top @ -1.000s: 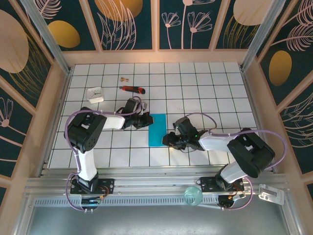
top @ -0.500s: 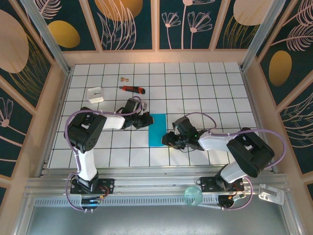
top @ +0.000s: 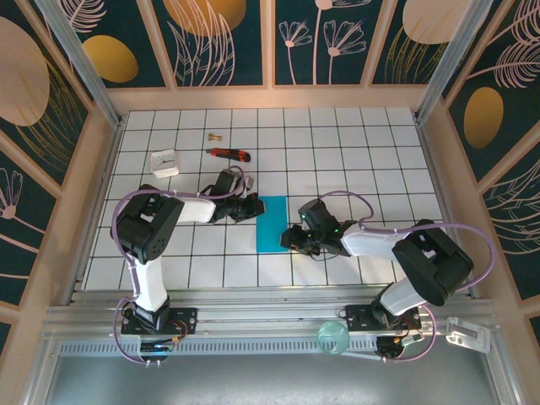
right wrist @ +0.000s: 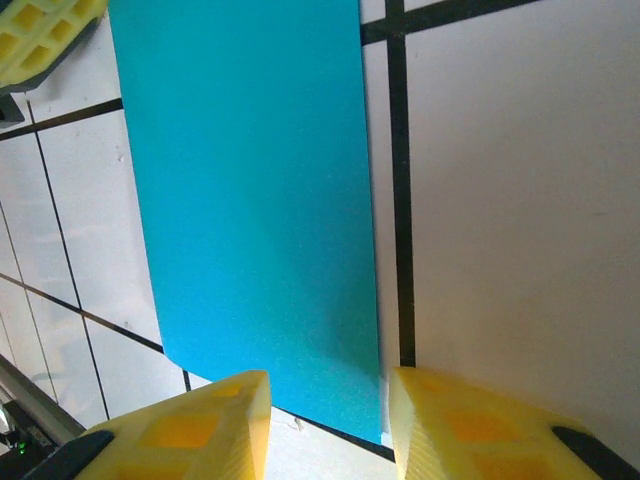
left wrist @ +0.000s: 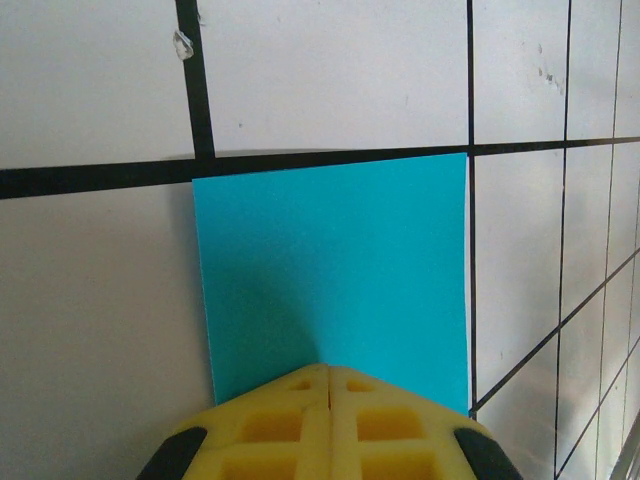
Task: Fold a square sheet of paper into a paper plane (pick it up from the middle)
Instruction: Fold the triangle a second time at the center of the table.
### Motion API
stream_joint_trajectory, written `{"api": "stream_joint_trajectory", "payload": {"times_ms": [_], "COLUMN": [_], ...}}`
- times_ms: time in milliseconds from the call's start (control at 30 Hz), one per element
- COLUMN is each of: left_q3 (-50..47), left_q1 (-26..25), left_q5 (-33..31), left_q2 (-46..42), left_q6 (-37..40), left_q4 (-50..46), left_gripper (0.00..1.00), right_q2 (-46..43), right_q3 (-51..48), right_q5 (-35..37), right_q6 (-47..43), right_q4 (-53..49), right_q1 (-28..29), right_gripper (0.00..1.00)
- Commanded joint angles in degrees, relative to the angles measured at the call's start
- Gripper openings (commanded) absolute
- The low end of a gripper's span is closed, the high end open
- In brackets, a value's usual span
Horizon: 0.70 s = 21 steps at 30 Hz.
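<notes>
The square sheet of paper [top: 272, 224] lies flat on the tiled table as a teal rectangle, longer than it is wide. In the left wrist view the paper [left wrist: 330, 270] spreads out ahead of my left gripper [left wrist: 328, 372]. Its yellow fingers are shut tight together, and their tips sit over the near edge of the sheet. From above, that left gripper [top: 256, 207] is at the sheet's upper left edge. My right gripper [top: 287, 240] is low at the sheet's lower right edge. There the paper [right wrist: 250, 200] runs between the parted fingers of the right gripper [right wrist: 330, 385], which is open and grips nothing.
A small white square block [top: 164, 162], a red-and-black utility knife [top: 229, 153] and a small brass piece [top: 213, 135] lie at the back left. Wooden walls enclose the table. A pale green roll [top: 333, 337] sits on the front rail.
My right gripper has crept slightly toward the paper's right edge. The left gripper and the sheet have not moved.
</notes>
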Motion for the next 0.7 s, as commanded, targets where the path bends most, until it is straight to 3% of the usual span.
{"api": "stream_joint_trajectory", "payload": {"times_ms": [0, 667], "left_q3": [-1.72, -1.88], "left_q1": [-0.11, -0.09], "left_q5": [-0.83, -0.61], "left_q2": [2.14, 2.17], "left_q6": [1.23, 1.19], "left_q4": [-4.93, -4.58], "left_gripper": [0.0, 0.0], "right_q2": [-0.35, 1.15], "right_q3": [1.2, 1.37], "right_q5": [0.91, 0.39], "right_q6": [-1.1, -0.88], "right_q4": [-0.54, -0.7], "right_q1": [0.28, 0.39], "right_gripper": [0.36, 0.36]}}
